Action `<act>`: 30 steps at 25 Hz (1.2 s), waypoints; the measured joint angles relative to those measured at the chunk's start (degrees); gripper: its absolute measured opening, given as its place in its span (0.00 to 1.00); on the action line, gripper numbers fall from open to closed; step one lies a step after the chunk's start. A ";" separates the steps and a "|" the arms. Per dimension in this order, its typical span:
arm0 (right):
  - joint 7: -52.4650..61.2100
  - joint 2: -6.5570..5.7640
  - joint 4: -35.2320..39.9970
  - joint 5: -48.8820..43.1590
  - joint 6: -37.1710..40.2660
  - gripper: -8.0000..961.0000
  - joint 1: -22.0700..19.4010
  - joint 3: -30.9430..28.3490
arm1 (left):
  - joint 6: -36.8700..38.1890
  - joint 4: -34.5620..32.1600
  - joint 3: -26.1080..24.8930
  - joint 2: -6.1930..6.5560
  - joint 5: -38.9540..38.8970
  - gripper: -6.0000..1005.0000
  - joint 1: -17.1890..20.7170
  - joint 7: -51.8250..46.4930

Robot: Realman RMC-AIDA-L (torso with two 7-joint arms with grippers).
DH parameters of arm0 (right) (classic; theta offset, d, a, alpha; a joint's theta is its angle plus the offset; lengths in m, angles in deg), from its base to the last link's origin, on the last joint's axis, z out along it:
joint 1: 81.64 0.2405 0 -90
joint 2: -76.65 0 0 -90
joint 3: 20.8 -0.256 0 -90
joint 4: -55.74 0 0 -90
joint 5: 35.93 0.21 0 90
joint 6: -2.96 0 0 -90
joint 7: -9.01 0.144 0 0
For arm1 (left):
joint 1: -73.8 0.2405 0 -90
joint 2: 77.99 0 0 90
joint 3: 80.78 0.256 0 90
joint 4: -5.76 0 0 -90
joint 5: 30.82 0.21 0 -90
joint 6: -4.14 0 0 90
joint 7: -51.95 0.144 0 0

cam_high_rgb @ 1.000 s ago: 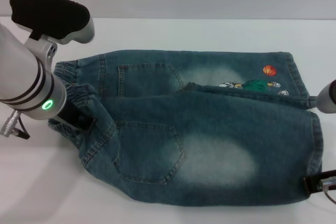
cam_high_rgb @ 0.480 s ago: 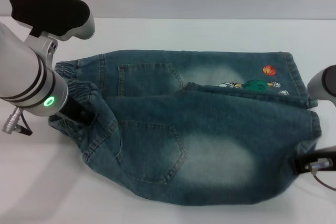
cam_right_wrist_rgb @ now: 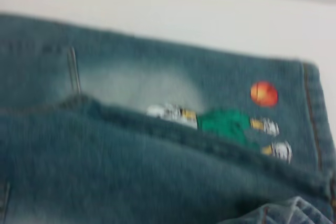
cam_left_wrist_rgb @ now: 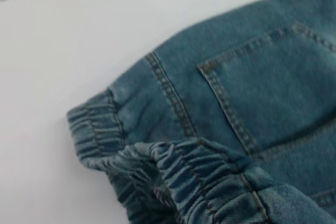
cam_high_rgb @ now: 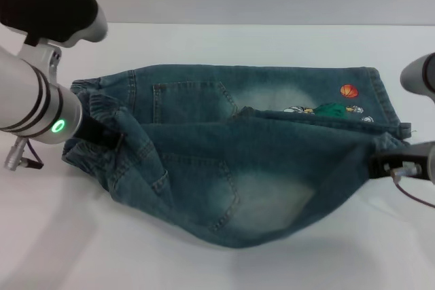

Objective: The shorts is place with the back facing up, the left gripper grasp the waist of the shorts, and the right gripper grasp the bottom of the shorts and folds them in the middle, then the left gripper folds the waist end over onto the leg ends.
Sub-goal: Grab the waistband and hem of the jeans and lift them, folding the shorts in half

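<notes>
The blue denim shorts [cam_high_rgb: 258, 168] lie back up on the white table, both patch pockets showing. My left gripper [cam_high_rgb: 95, 134] is shut on the near part of the ruffled waist [cam_high_rgb: 92, 110], its fingers buried in bunched cloth. In the left wrist view the gathered waist [cam_left_wrist_rgb: 173, 171] is held up over the flat far half. My right gripper [cam_high_rgb: 391, 166] is shut on the near leg's hem at the right and holds it off the table. The far leg's hem [cam_high_rgb: 384, 96] lies flat beside the orange ball embroidery [cam_high_rgb: 349, 91]. The right wrist view shows the ball [cam_right_wrist_rgb: 264, 93] and cartoon figures.
The white table [cam_high_rgb: 224, 39] runs all around the shorts, with bare surface in front [cam_high_rgb: 136, 263] and behind. The near half of the denim sags between the two held ends.
My right gripper has risen and moved toward the far side. The near leg hem came up with it, and the near edge now sags in a curve.
</notes>
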 joint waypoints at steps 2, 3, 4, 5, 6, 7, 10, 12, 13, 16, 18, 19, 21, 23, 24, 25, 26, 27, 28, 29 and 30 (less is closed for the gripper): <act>0.00 0.06 0.12 -0.32 -2.43 0.05 -0.42 0.06 | 1.01 0.17 -0.19 0.01 -0.04 0.14 0.54 -0.13; 0.01 0.14 0.15 -0.52 -3.64 0.05 -0.70 0.06 | 3.73 0.40 -0.58 0.12 -0.12 0.14 2.05 -0.45; 0.01 0.25 0.17 -0.62 -4.71 0.05 -1.03 0.01 | 4.61 0.42 -0.74 0.16 -0.12 0.14 2.42 -0.49; 0.01 0.37 0.18 -0.66 -5.95 0.05 -1.46 -0.11 | 4.61 0.42 -0.74 0.16 -0.12 0.14 2.42 -0.49; 0.01 0.45 0.18 -0.68 -6.78 0.05 -1.84 -0.20 | 6.32 0.47 -1.28 0.18 -0.13 0.14 3.21 -0.51; 0.01 0.53 0.17 -0.79 -8.21 0.05 -2.40 -0.26 | 7.12 0.49 -1.58 0.18 -0.14 0.14 3.55 -0.51; 0.01 0.73 0.23 -1.64 -12.79 0.05 -4.34 -0.40 | 10.15 0.47 -2.73 0.19 -0.13 0.14 4.72 -0.53; 0.20 0.92 0.64 -2.44 -16.23 0.05 -5.76 -0.72 | 12.14 0.34 -3.33 0.19 -0.15 0.14 5.44 -0.53; 0.31 0.96 0.87 -2.65 -17.63 0.05 -6.31 -0.93 | 13.07 0.22 -3.54 0.19 -0.17 0.14 5.70 -0.53; 0.46 1.21 1.64 -2.93 -21.65 0.05 -7.88 -1.11 | 16.03 -0.34 -4.47 0.22 -0.24 0.14 6.36 -0.48; 0.50 1.29 2.32 -3.01 -24.43 0.05 -8.86 -1.16 | 17.56 -0.78 -4.99 0.22 -0.25 0.14 6.78 -0.49; 0.54 1.30 2.63 -3.01 -25.26 0.05 -9.14 -1.30 | 18.20 -0.92 -5.11 0.22 -0.27 0.14 6.96 -0.53; 0.71 1.36 3.21 -3.01 -26.65 0.05 -9.75 -1.78 | 19.50 -1.05 -5.38 0.19 -0.31 0.14 7.43 -0.63; 0.83 1.40 3.55 -3.01 -27.70 0.05 -10.27 -2.29 | 20.47 -1.07 -5.84 0.15 -0.34 0.15 7.79 -0.65; 0.86 1.42 3.76 -3.04 -28.42 0.05 -10.62 -2.68 | 20.82 -1.06 -6.11 0.14 -0.36 0.15 7.98 -0.66; 0.87 1.42 4.06 -3.05 -29.48 0.05 -11.05 -2.95 | 21.35 -1.02 -6.38 0.12 -0.40 0.15 8.21 -0.75; 0.88 1.42 4.45 -3.07 -30.85 0.05 -11.57 -3.27 | 21.81 -1.01 -6.52 0.13 -0.41 0.15 8.43 -0.92; 0.88 1.42 4.85 -3.07 -32.07 0.05 -12.06 -3.55 | 22.37 -0.96 -6.57 0.15 -0.43 0.15 8.64 -1.14; 0.89 1.42 5.38 -3.07 -33.61 0.05 -12.57 -3.77 | 23.11 -0.90 -6.61 0.17 -0.46 0.15 8.92 -1.39; 0.89 1.42 6.02 -3.07 -35.16 0.05 -13.01 -3.95 | 24.05 -0.84 -6.64 0.18 -0.49 0.16 9.18 -1.67; 0.90 1.42 6.84 -3.09 -36.69 0.05 -13.29 -4.08 | 24.96 -0.80 -6.66 0.19 -0.52 0.16 9.41 -1.86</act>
